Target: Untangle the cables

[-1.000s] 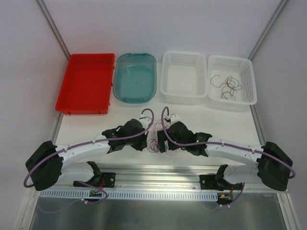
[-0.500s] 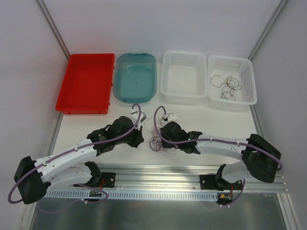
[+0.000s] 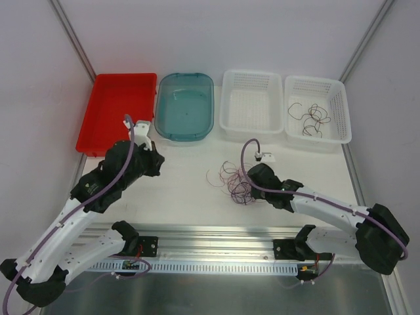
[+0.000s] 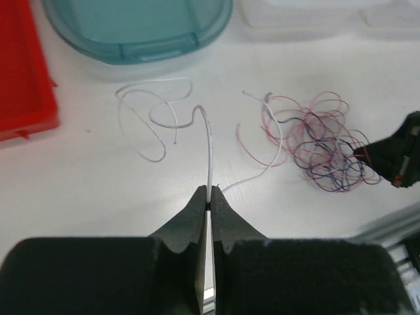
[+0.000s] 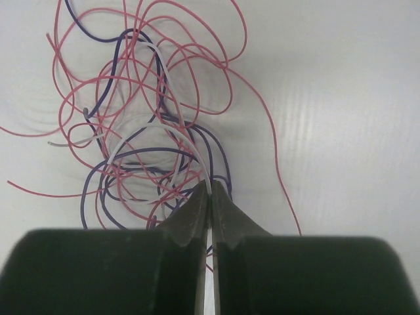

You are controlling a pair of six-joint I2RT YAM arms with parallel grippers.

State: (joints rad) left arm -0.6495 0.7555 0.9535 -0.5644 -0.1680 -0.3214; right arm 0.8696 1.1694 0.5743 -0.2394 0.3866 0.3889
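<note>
The left gripper (image 4: 209, 191) has its jaws closed on one thin white wire strand (image 4: 207, 141), which runs straight ahead of the jaws and curls off to their left. We judge this grip serves to draw it clear. The right gripper (image 5: 210, 189), jaws also closed, pinches the near edge of the tangled clump of red-pink, dark and pale wires (image 5: 147, 125) directly ahead of it, apparently as an anchor. A tail of the white strand curves right toward the clump and may snag. Beyond the left jaws stand a teal plastic tub (image 4: 138, 26) and a red plastic tray (image 4: 20, 79). A white perforated basket (image 3: 335, 98) holds loose strands (image 3: 310, 120).
</note>
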